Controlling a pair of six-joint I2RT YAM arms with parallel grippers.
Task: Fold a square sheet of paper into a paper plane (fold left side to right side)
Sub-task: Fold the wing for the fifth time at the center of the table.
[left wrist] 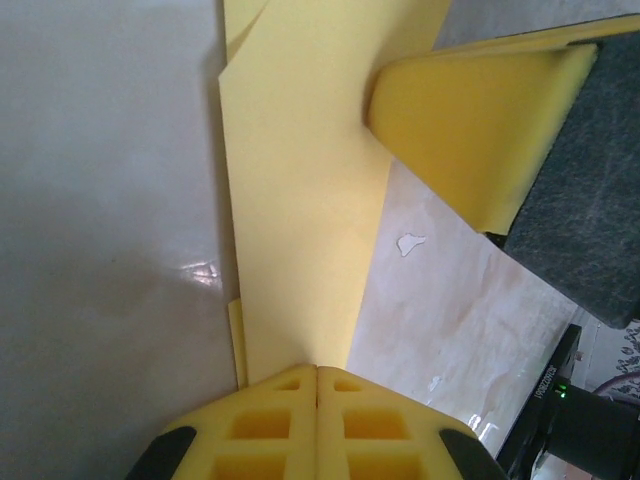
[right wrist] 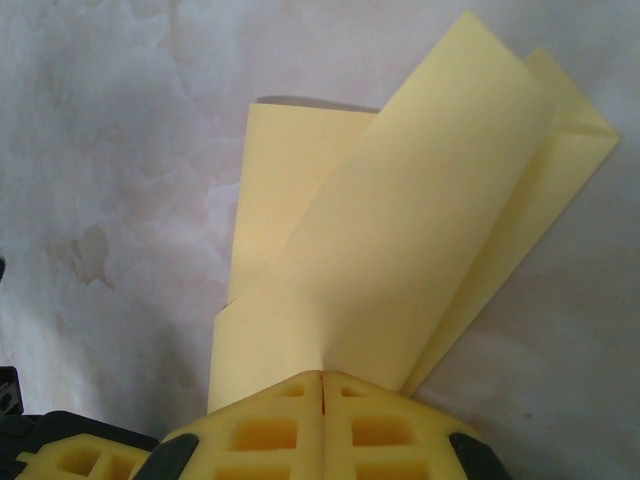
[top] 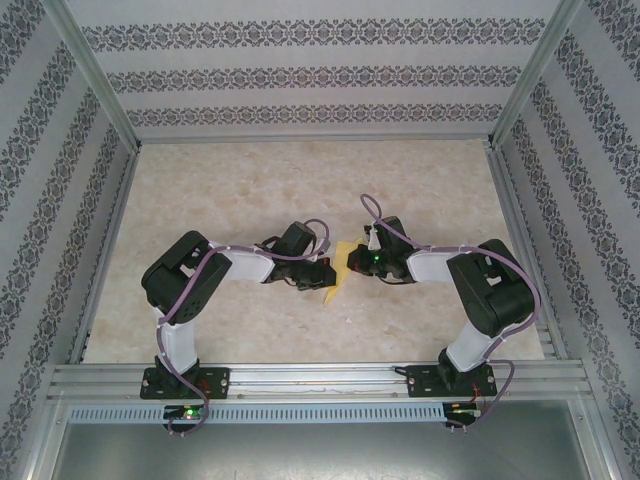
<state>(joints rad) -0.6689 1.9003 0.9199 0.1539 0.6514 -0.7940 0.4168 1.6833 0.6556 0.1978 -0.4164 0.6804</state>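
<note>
Between the two arms, near the middle of the tabletop (top: pixel 300 180), the yellow paper (top: pixel 340 268) is seen already folded into a long, narrow shape of several overlapping layers, with one flap standing off the surface. The left gripper (left wrist: pixel 317 372) is clamped on one end of it, and the right gripper (right wrist: pixel 322 378) is clenched on it close by. Most folds are judged done. No clean pointed nose or spread wings can be made out, so final creasing and shaping seem to be left.
</note>
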